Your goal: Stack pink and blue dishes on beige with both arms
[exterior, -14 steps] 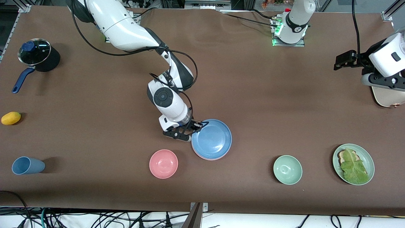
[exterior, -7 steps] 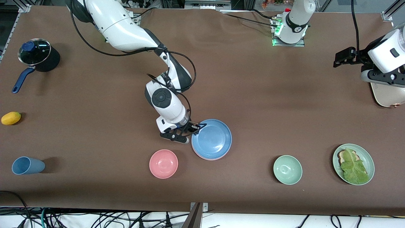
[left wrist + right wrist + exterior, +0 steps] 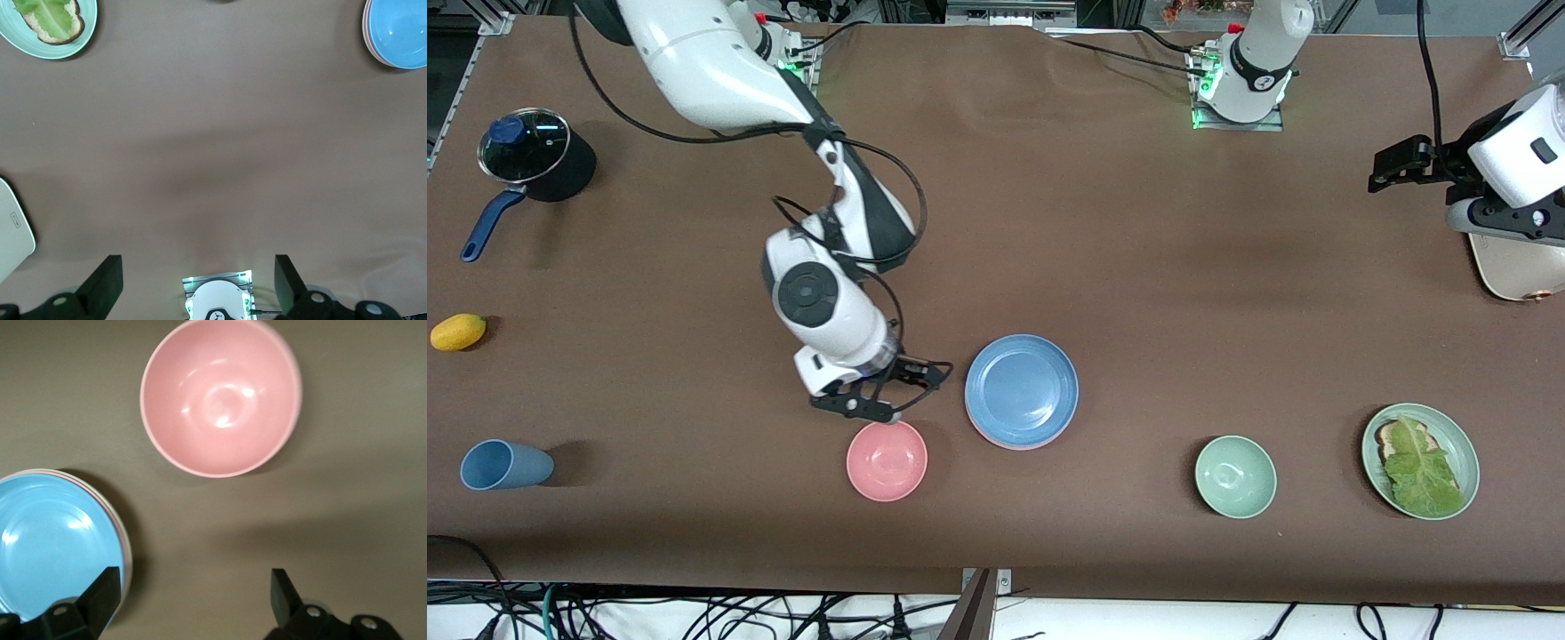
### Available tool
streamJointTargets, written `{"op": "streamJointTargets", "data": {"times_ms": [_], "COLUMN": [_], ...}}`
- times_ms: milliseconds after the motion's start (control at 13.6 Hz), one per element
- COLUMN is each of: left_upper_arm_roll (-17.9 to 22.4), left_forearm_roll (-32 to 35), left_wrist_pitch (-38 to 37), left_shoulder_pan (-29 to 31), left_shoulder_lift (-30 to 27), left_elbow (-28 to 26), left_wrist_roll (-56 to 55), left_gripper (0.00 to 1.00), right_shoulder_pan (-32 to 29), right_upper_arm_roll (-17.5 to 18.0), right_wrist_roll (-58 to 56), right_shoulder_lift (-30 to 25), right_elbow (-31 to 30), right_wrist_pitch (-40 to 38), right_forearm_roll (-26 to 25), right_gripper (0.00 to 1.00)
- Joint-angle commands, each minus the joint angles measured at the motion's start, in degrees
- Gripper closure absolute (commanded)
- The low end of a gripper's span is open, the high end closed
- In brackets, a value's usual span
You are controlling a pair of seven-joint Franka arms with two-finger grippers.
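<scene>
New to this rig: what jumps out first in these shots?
The blue plate topping a stack mid-table, a pink rim peeking out beneath it. Beside it the right gripper hangs open, holding nothing, above the pink bowl's edge. The left gripper waits open at the left arm's end of the table.

a stack of plates [image 3: 1021, 391] sits mid tabletop [image 3: 1138, 267], a small bowl [image 3: 887, 460] beside it, slightly nearer the front camera.
</scene>
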Motion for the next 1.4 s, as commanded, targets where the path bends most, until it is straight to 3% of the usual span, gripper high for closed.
{"op": "streamJointTargets", "data": {"times_ms": [0,221,443,811,1328], "left_upper_arm_roll": [-0.3,-0.3,-0.3,-0.4,-0.3], "left_forearm_roll": [0.8,0.8,0.8,1.0,0.9], "left_wrist_pitch": [1.7,1.7,2.0,2.0,2.0], "left_shoulder_pan": [-0.5,-0.5,-0.9,-0.1,0.4], "left_shoulder_lift": [-3.1,-3.5,-4.2,-0.8,1.3], "left_elbow": [-3.5,-3.7,-4.7,-1.1,1.4], "left_wrist_roll": [-0.4,-0.4,-0.4,-0.3,-0.1], "left_gripper": [0.00,0.00,0.00,0.00,0.00], "right_shoulder_pan": [-1.3,-2.8,-6.7,-11.4,-18.4], "right_upper_arm_roll": [-1.7,-5.0,-5.6,-5.7,-5.3], "right_wrist_roll": [-6.7,-16.7,-25.0,-29.8,-37.7], "right_shoulder_lift": [-6.9,-15.7,-21.5,-30.5,-39.9], "right_elbow": [-4.1,-9.5,-10.3,-11.1,-14.9], "right_wrist_pitch": [-6.6,-12.0,-20.7,-32.1,-36.4], "right_forearm_roll": [-0.4,0.2,0.2,0.1,-0.1], "right_gripper": [0.00,0.00,0.00,0.00,0.00]}}
